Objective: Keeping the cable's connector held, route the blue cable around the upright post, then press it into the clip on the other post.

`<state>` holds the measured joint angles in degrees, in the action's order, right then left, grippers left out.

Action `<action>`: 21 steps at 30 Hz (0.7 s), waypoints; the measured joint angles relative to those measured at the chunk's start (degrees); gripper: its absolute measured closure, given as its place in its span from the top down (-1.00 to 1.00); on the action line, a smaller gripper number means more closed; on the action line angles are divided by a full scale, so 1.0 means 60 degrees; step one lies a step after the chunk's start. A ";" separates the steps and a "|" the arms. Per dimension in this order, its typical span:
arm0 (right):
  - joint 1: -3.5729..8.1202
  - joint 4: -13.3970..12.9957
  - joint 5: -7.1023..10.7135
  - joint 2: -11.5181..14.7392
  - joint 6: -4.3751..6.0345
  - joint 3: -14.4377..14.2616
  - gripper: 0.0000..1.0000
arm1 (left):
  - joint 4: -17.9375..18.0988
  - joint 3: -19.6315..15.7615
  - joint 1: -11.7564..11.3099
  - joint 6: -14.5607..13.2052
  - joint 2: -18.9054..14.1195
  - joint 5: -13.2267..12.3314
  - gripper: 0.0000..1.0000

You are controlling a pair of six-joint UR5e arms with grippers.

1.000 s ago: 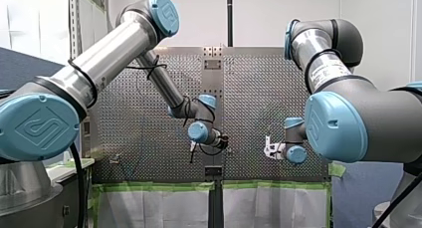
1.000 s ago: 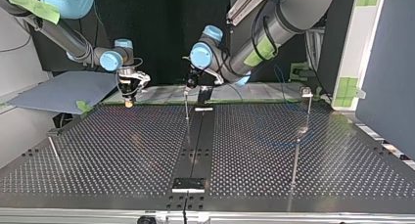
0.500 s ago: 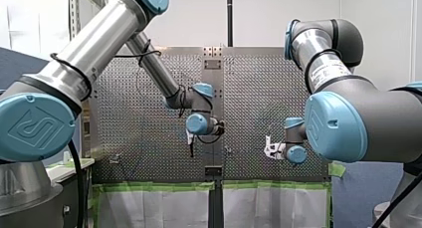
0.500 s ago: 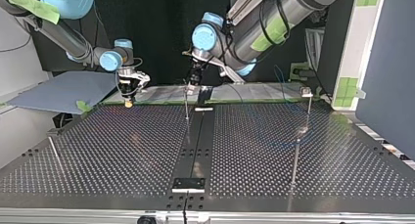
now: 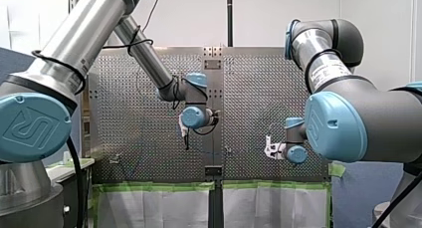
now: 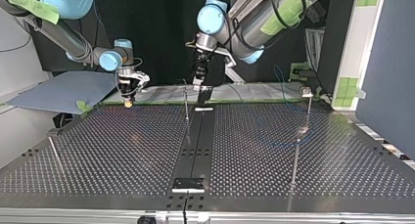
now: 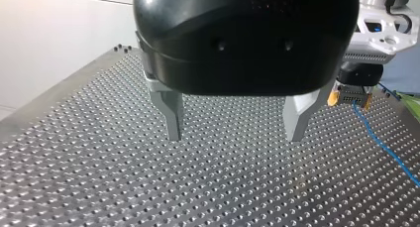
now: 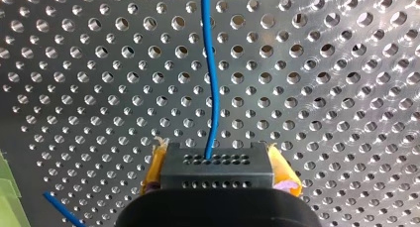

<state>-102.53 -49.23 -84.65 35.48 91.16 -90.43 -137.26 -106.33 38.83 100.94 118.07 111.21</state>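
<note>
1. My right gripper point(image 8: 218, 160) is clamping the connector point(image 8: 218, 173) between its yellow pads, and the blue cable point(image 8: 212, 88) is trailing from it across the bench point(image 6: 122, 150).
2. My left gripper point(image 7: 234, 133) is hanging wide and empty near the post point(image 6: 186, 106).
3. Routing is seemingly nearly done. The next move is calling for my left gripper to keep drawing back from that post.

We saw a blue cable point(image 8: 212, 88) leaving a black connector point(image 8: 217, 168) between yellow pads point(image 8: 283, 168); our left gripper point(image 7: 233, 137) was black with grey metal fingers point(image 7: 171, 113); the table point(image 7: 74, 177) was silver, dotted with holes.
</note>
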 joint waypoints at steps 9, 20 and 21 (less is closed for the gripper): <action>0.0003 0.0000 0.0000 0.0000 0.0000 -0.0002 -1.00 | 0.0009 -0.0795 0.0090 -0.0008 -0.0797 0.0064 0.98; 0.0040 0.0008 -0.0004 0.0001 0.0024 0.0031 -1.00 | 0.0038 -0.1832 0.0153 0.0001 -0.1832 0.0073 0.98; 0.0057 0.0015 -0.0007 0.0002 0.0031 0.0047 -1.00 | 0.0045 -0.1923 0.0153 0.0001 -0.1923 0.0074 0.98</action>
<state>-102.19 -49.14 -84.69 35.49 91.35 -90.14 -136.99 -117.86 39.75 100.95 106.53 111.65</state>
